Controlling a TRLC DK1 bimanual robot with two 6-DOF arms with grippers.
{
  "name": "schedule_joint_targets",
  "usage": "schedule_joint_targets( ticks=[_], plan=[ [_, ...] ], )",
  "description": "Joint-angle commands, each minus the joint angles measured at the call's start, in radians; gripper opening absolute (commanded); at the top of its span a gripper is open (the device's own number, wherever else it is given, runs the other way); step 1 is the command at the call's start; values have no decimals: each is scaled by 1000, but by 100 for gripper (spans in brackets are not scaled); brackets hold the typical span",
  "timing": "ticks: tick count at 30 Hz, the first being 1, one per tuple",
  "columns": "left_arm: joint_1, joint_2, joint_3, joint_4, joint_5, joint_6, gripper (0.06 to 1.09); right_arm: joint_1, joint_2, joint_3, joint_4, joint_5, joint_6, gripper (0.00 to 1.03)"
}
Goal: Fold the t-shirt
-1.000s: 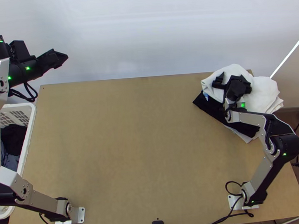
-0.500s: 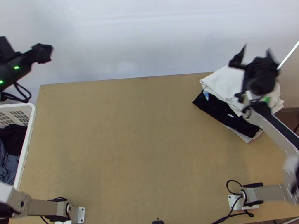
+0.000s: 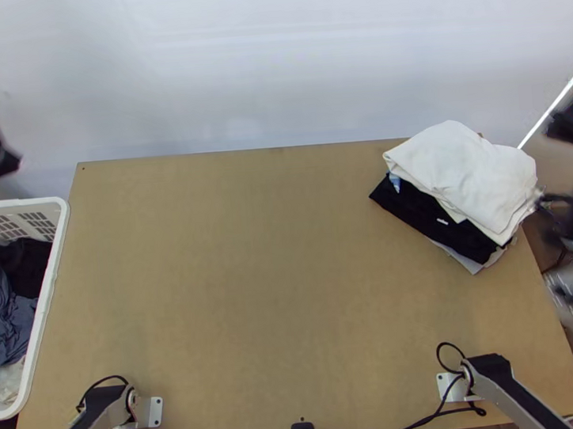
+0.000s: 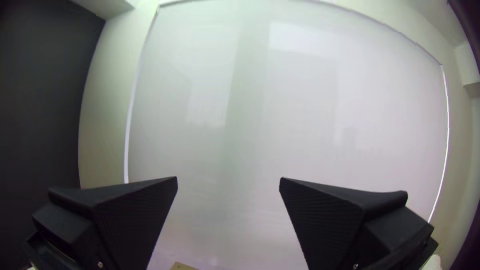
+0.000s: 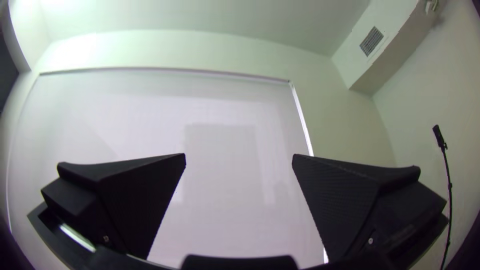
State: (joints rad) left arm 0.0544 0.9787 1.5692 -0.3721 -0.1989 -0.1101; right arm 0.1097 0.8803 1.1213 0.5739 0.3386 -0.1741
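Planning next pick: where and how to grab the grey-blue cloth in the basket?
I'd pinch the grey-blue cloth by a raised fold near its middle, from above, with the left gripper: it lies bunched and ridged, and the walls of the basket likely block a low approach.

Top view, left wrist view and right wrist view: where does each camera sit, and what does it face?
Top view: high over the near edge, looking steeply down on the table, the folded pile and the basket; parts of the left arm and right arm show.
Left wrist view: on that arm's wrist, facing a large pale panel; the left gripper, open, shows.
Right wrist view: on that wrist, facing panel and ceiling, with the right gripper open.
Both wrist views share the panel.
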Motion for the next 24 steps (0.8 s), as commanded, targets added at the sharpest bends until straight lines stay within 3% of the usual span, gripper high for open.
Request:
schedule_joint_targets(
  ticks=[1,6,7,10,16,24],
  plan=[
    [15,-347,-342,259,-91,119,105,110,-293,-72,-51,-115,-11,99],
    [71,-581,-572,397,-88,164,105,168,-454,-114,-299,-145,-16,99],
    [70,-629,-621,414,-76,165,105,166,-491,-130,-333,-191,-18,99],
    [68,-739,-758,444,-13,155,105,166,-607,-224,-345,-263,-47,99],
    [64,-851,-1003,480,73,124,105,159,-876,-563,-286,-355,-110,99],
    [-44,-885,-1258,598,90,130,105,153,-889,-899,-108,-355,-77,99]
  ],
)
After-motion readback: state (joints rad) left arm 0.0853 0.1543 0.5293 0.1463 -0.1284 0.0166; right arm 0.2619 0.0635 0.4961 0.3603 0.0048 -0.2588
